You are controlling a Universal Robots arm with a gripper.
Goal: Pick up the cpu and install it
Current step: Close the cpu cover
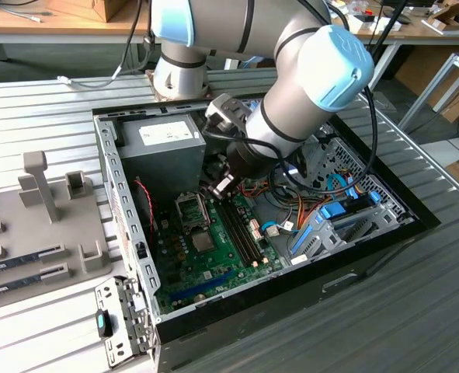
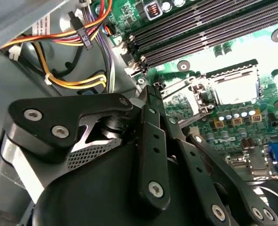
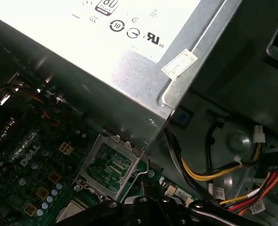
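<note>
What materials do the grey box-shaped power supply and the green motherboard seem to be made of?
The grey box-shaped power supply looks like bare sheet metal with a dull finish: folded edges and soft reflections. The green motherboard looks like lacquered circuit laminate, probably fibreglass: glossy green with soldered parts.

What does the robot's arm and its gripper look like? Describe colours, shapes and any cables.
The arm is built of silver-grey cylindrical tubes with rounded light-blue joint caps. A black cable loops beside it. The gripper is black, with flat linkage bars joined by silver screws and a textured grey panel.
</note>
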